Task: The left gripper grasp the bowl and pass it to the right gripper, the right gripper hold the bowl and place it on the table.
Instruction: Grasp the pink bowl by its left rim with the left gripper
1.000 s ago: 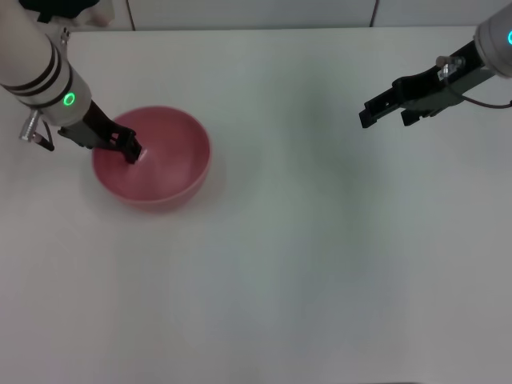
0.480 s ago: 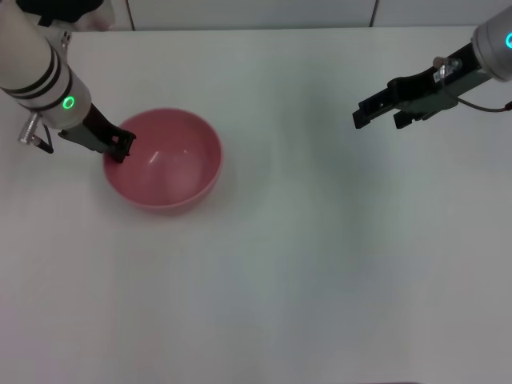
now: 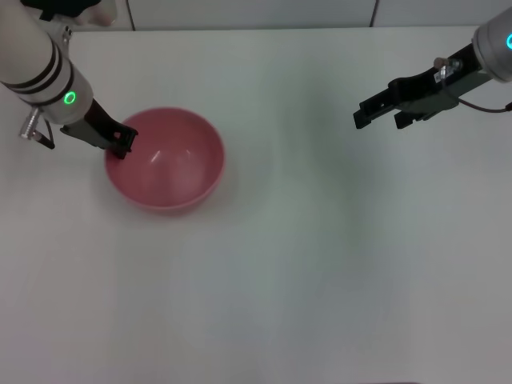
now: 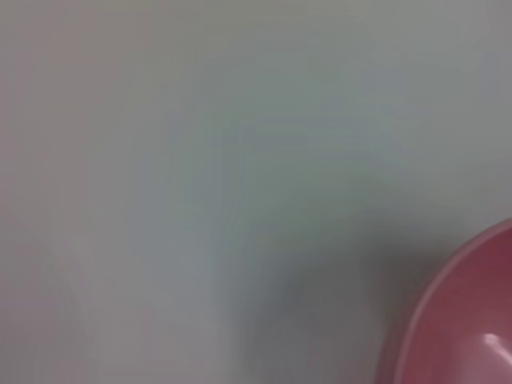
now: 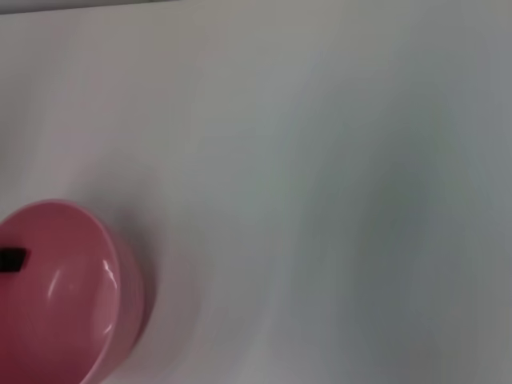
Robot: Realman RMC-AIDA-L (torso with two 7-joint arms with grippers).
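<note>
L pincer [image 3: 122, 144] clamped on near-left rim of the pink bowl [image 3: 168, 160], one finger inside, one outside; bowl sits upright on the white table [image 3: 288, 264], left-centre; R pincer [image 3: 382, 109] hovers far right, well apart from bowl, fingers wide open, holding nothing; R wrist view shows bowl [image 5: 64, 288] at frame edge.

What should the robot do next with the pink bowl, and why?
Probably lift it a little and carry it toward the right gripper. The left gripper grips the bowl at its rim, while the right one waits far across the table.
</note>
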